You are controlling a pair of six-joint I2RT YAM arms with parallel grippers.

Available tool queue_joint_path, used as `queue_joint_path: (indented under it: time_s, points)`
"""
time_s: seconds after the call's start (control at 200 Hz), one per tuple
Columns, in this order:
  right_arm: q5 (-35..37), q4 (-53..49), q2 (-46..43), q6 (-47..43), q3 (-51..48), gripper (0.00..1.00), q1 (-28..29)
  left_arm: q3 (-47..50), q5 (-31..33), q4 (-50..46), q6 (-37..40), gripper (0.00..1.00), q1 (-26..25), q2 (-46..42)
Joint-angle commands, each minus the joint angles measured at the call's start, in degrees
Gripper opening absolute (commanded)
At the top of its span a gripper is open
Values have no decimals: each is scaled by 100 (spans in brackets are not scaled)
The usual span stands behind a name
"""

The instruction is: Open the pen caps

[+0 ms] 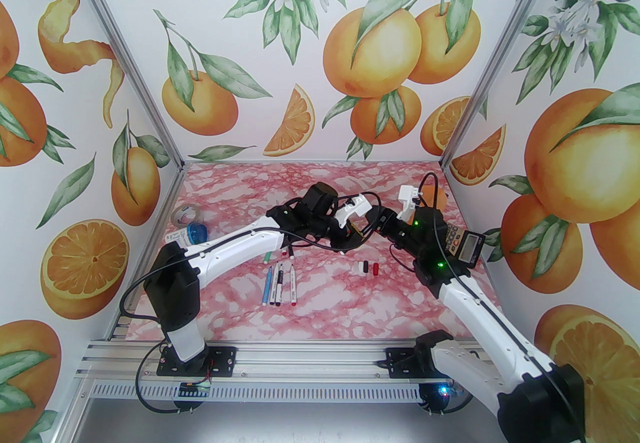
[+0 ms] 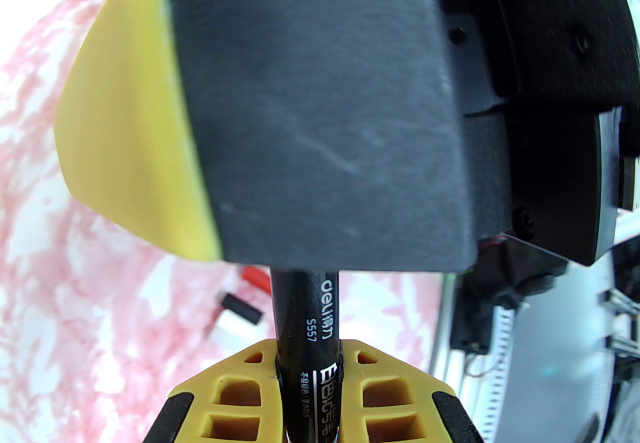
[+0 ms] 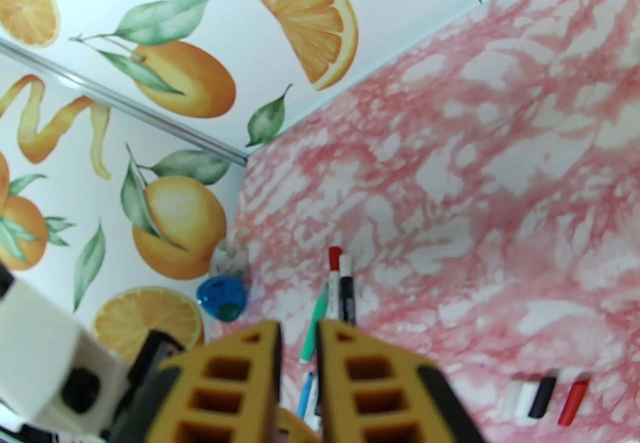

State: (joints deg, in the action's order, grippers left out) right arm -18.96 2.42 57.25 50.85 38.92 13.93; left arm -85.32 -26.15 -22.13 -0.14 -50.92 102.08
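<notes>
**Item under work.** The black pen (image 2: 305, 311) is held off the tabletop (image 1: 350, 326), above its middle, where the two arms meet.

**Left arm.** The left end effector (image 2: 307, 353) is clamped on the pen's printed barrel, with one yellow finger on each side. The barrel's long axis runs straight away from this grip. It passes under a broad dark finger pad (image 2: 320, 106) of the opposing arm, which hides the pen's far end. Any cap there cannot be seen.

**Right arm.** The right end effector (image 3: 299, 333) has its fingers together, with only a slit between them. Whether it grips the cap cannot be told from these views.

**Judgement.** The step in hand appears to be pulling the cap off this pen. The move turns on the axis. The two end effectors meet roughly at right angles, but they should part along the barrel, not across it, or the cap may bind.

**Elsewhere.**
- Three loose caps (image 1: 367, 268), white, black and red, lie side by side right of centre, nearer the right arm.
- The other pens (image 1: 280, 283) lie in a row nearer the left arm.
</notes>
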Motion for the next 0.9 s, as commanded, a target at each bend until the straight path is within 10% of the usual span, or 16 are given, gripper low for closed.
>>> queue_joint_path:
  time_s: [0.0,0.25,0.44,0.595,0.896]
  points:
    - [1519,223,40,33,380,7,-382,50,293,-1357,355,0,-121,-12]
    - [2183,-242,61,64,450,6,-379,26,1036,-1491,445,0,-235,18]
    - [1898,554,19,-107,193,6,-379,50,-697,-1208,187,0,-109,22]
    - [1620,759,14,-394,84,6,-378,156,-835,-1000,181,0,56,-107]
    - [1372,-1422,-421,-1481,124,10,-257,171,-41,-1139,382,0,438,-789]
